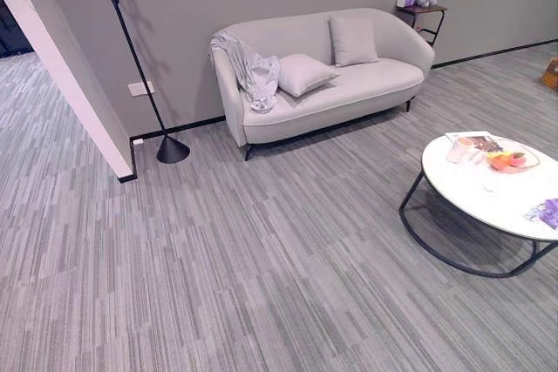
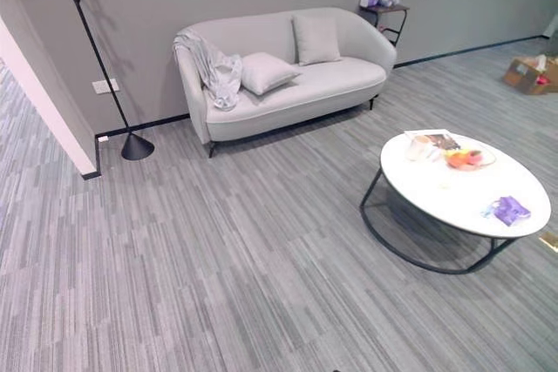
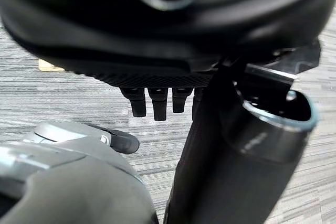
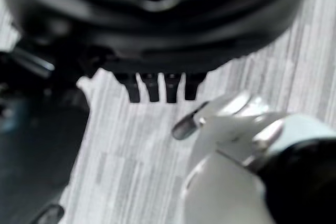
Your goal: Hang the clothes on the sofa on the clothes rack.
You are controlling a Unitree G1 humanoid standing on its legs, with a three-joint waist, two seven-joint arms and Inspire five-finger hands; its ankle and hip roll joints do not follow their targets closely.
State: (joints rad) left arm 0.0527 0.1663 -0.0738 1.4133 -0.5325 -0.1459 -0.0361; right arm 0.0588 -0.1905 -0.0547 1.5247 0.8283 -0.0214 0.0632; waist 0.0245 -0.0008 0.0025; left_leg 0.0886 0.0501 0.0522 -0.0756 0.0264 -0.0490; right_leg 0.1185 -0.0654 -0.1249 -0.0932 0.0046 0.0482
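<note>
Both the left hand (image 3: 157, 72) and right hand (image 4: 157, 51) hang straight-fingered, empty; grey clothes (image 1: 253, 71) drape one arm of the sofa (image 1: 349, 93) at eleven o'clock, beyond open floor (image 1: 261, 259).

Soft cloth garment (image 1: 254, 72) — matt fabric sofa (image 1: 353, 91)

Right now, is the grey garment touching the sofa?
Touching. The left eye view shows the grey garment draped over one arm of the sofa.
</note>
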